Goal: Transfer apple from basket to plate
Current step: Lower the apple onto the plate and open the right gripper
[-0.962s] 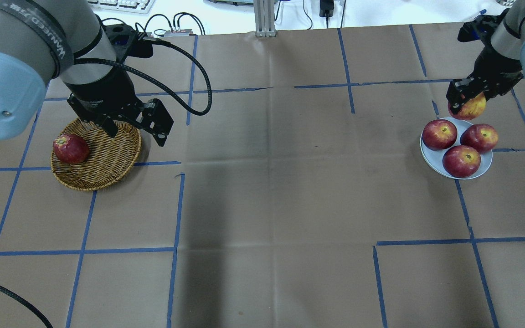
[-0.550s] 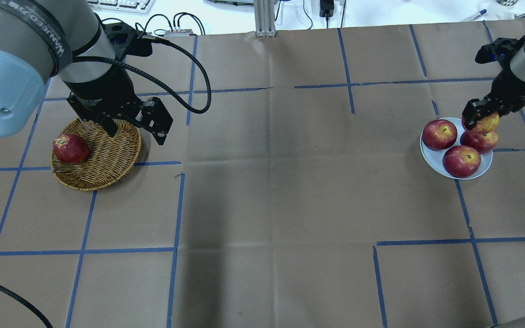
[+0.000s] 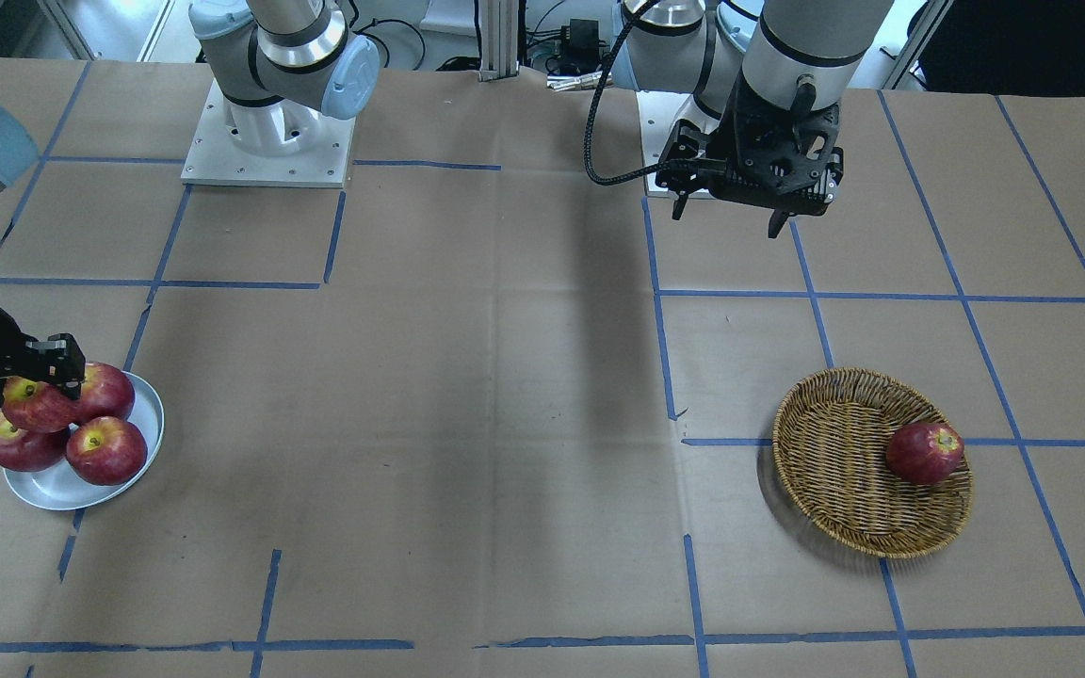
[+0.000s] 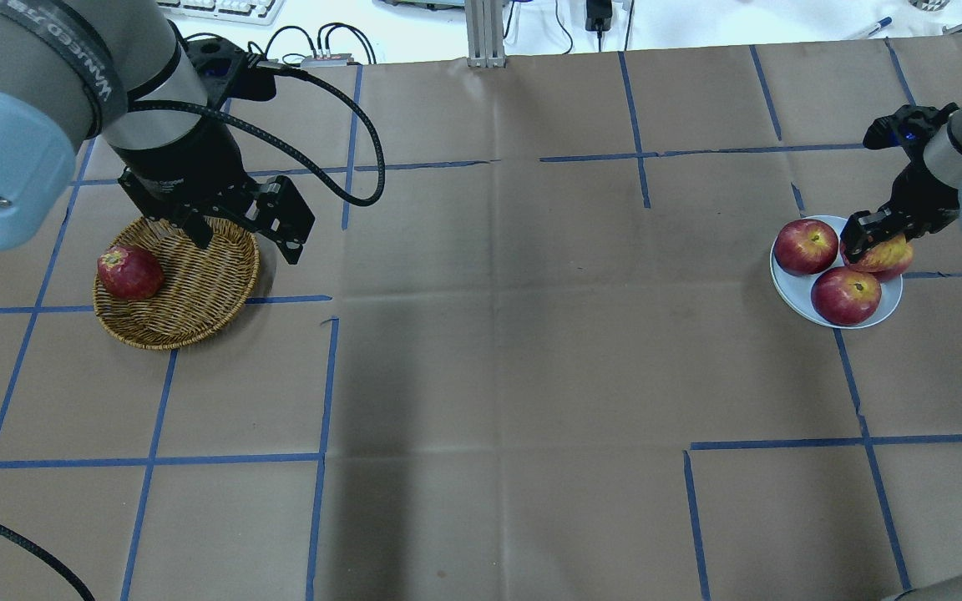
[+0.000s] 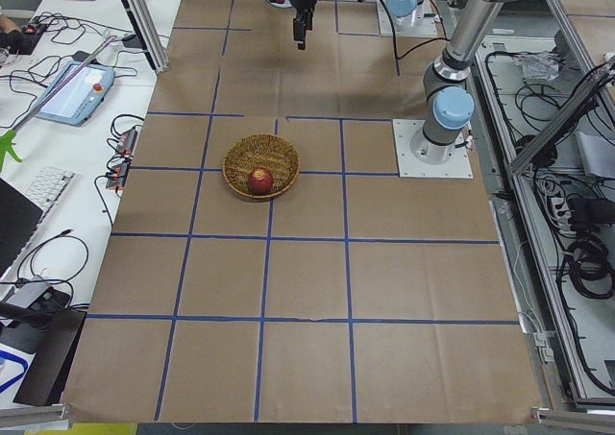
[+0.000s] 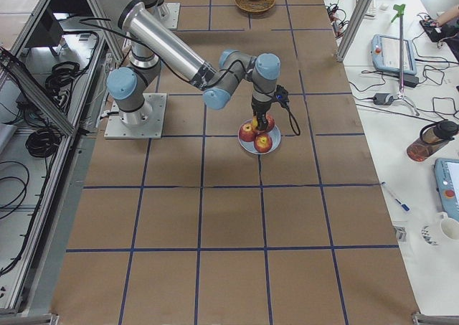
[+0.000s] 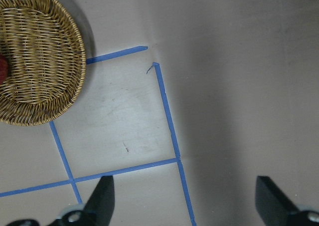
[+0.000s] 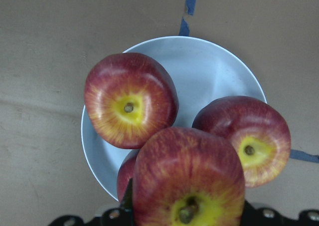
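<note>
My right gripper (image 4: 873,244) is shut on the paler streaky apple (image 4: 888,253) and holds it low over the white plate (image 4: 788,288). In the front view the apple (image 3: 34,403) sits on top of the plate's dark apples. In the right wrist view the apple (image 8: 188,178) fills the bottom, above the plate (image 8: 209,69). The wicker basket (image 4: 197,305) is at the far left. My left gripper (image 4: 247,246) is open and empty, raised high over the table to the right of the basket; its fingers (image 7: 103,198) stand wide apart.
Three darker red apples lie on the plate (image 3: 62,490), one mostly hidden under the held apple. One dark red apple (image 4: 129,272) lies in the basket (image 3: 834,443) at its left side. Blue tape lines cross the brown paper table.
My right gripper has carried the apple from behind the plate's far edge forward and down onto the plate's apples. The left arm has barely moved.
</note>
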Controlling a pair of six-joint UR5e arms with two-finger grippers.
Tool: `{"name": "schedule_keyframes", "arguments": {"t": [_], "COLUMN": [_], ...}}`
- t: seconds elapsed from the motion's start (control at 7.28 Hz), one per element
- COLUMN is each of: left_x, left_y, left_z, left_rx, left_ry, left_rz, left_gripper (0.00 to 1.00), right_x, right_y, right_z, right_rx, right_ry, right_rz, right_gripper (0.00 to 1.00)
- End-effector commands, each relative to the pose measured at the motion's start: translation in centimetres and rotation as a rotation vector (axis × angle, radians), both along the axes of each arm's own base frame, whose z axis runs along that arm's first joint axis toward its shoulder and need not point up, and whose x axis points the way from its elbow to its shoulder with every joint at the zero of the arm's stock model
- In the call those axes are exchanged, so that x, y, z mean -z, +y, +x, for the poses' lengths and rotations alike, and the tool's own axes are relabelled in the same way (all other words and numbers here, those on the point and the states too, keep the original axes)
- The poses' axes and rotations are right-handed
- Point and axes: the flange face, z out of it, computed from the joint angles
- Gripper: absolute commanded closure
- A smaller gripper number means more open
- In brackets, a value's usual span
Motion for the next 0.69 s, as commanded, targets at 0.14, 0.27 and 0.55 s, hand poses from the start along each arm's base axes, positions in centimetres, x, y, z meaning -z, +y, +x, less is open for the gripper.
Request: {"name": "schedule_keyframes", "arguments": {"t": [0.14, 0.27, 0.55], "left_x": [0.0, 0.0, -0.2], "left_y": [0.1, 0.1, 0.2], "left_z": [0.0, 0.0, 0.0], "left_rx": [-0.001, -0.003, -0.003], "left_ry": [0.001, 0.001, 0.0], "left_rz": [0.0, 0.0, -0.002], "left_gripper": [0.0, 0.01, 0.01], "right_x": [-0.9, -2.0, -8.2], "right_y": [-0.2, -0.2, -1.2], "right_z": [-0.2, -0.1, 0.9], "right_rx": [0.003, 0.009, -0.001], "right_ry": [0.012, 0.021, 0.03], "right_rz": [-0.011, -0.029, -0.058], "right_gripper": [0.0, 0.0, 0.0]}}
